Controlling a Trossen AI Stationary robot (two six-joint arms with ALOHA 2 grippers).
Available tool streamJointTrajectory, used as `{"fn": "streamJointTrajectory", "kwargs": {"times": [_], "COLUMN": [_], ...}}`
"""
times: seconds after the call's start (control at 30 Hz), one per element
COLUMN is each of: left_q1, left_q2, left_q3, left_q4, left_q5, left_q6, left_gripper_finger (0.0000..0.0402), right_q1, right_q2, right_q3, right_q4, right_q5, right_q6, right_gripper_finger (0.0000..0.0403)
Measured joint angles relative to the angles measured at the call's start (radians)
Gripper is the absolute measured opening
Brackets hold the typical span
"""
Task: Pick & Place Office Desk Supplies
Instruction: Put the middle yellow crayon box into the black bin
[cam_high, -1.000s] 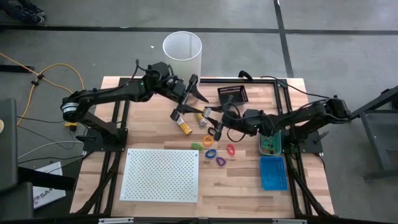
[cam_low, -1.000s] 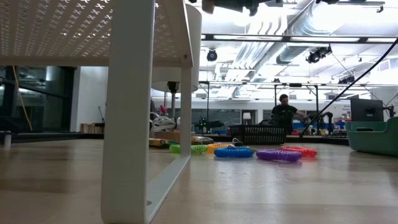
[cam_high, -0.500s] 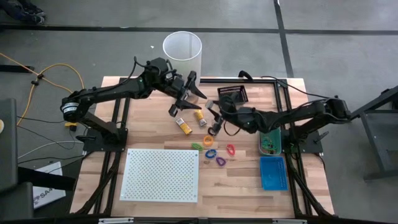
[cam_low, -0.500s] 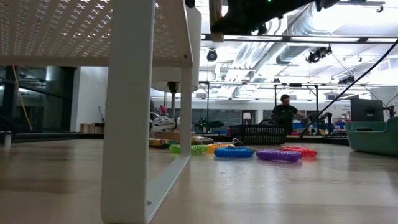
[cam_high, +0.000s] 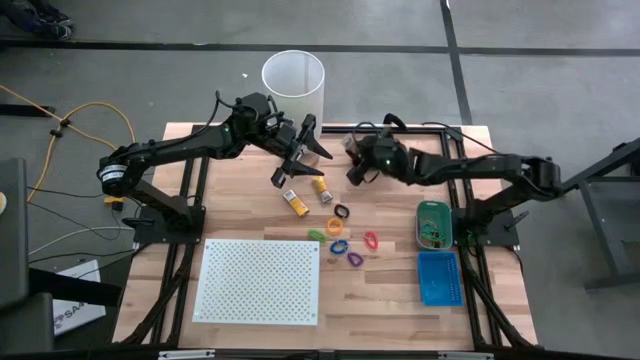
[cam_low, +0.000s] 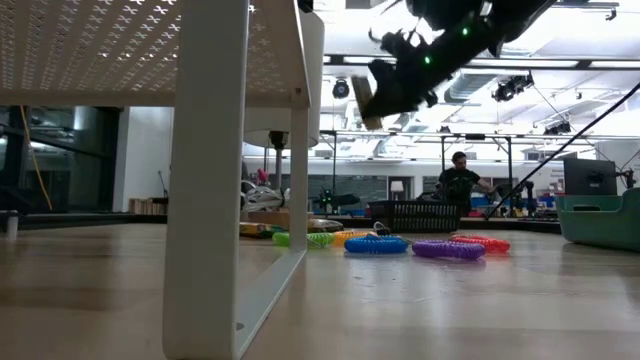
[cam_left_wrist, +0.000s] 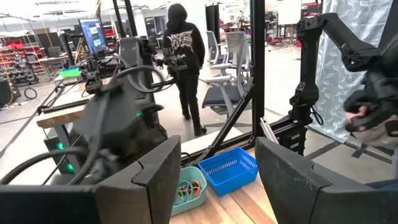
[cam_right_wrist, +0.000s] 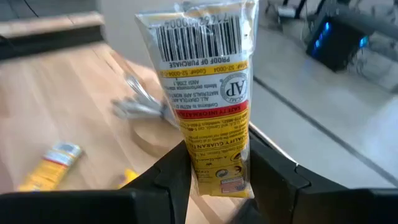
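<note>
The right gripper (cam_right_wrist: 214, 171) is clamped on a yellow-orange packet (cam_right_wrist: 208, 87), its fingers (cam_right_wrist: 177, 171) pinching the lower end while the barcode end stands clear above them. In the high view this gripper (cam_high: 356, 160) hangs over the tabletop (cam_high: 240, 200) at about 12 o'clock, near the black basket (cam_high: 374, 150). The left gripper (cam_high: 300, 150) sits at 11 o'clock beside the white cylinder (cam_high: 293, 85), fingers (cam_left_wrist: 155, 171) spread wide with nothing between them. Two more packets (cam_high: 305, 193) lie just below it. Coloured loops (cam_high: 345, 245) cluster near the centre, toward 5 o'clock. A teal tray (cam_high: 433, 224) and blue basket (cam_high: 438, 277) stand at 3 to 4 o'clock; the perforated board (cam_high: 259, 281) lies at 7 o'clock.
</note>
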Motion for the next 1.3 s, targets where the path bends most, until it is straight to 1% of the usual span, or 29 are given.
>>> {"fn": "streamJointTrajectory", "kwargs": {"times": [0.27, 0.6, 0.73, 0.9, 1.07, 1.3], "left_q1": [0.0, 0.0, 0.0, 0.0, 0.0, 0.0], "left_q2": [0.0, 0.0, 0.0, 0.0, 0.0, 0.0], "left_q3": [0.0, 0.0, 0.0, 0.0, 0.0, 0.0], "left_q4": [0.0, 0.0, 0.0, 0.0, -0.001, -0.004], "left_q5": [0.0, -0.001, -0.001, -0.001, -0.002, -0.002], "left_q6": [0.0, 0.001, 0.001, 0.001, 0.001, 0.001], "left_gripper_finger": [0.0199, 0.0199, 0.0199, 0.0199, 0.0199, 0.0199], "right_q1": [-0.155, -0.301, -0.323, -0.322, -0.322, -0.322], "right_q2": [0.0, 0.0, 0.0, 0.013, 0.08, 0.155], "right_q3": [0.0, 0.0, 0.0, 0.0, 0.0, -0.001], "right_q4": [-0.149, -0.239, -0.28, -0.297, -0.332, -0.334], "right_q5": [-0.163, -0.281, -0.279, -0.278, -0.265, -0.243], "right_q6": [0.002, 0.106, 0.151, 0.158, 0.177, 0.182], "right_gripper_finger": [0.0137, 0.0137, 0.0137, 0.0137, 0.0137, 0.0137]}}
